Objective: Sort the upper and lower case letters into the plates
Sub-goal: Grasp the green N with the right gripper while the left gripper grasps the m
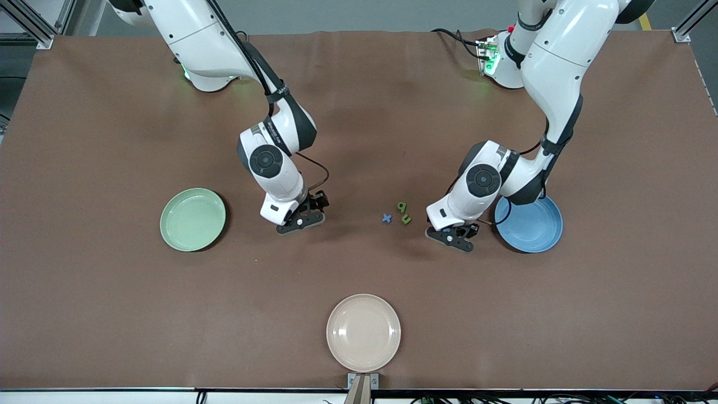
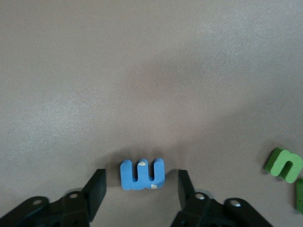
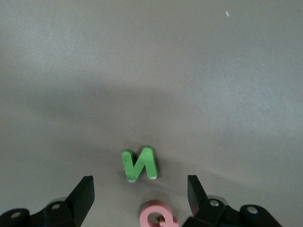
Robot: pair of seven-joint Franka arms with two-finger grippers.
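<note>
My left gripper is low over the table beside the blue plate, with a blue letter lying flat between its fingers. A gap shows on each side of the letter, so the gripper is open. My right gripper is low over the table, between the pale green plate and the table's middle. It is open around a pink Q, and a green N lies just past its fingertips. In the front view my left gripper and right gripper hide these letters.
A blue x-shaped letter and two green letters lie between the two grippers. One of the green letters shows at the edge of the left wrist view. A cream-beige plate sits near the table's front edge.
</note>
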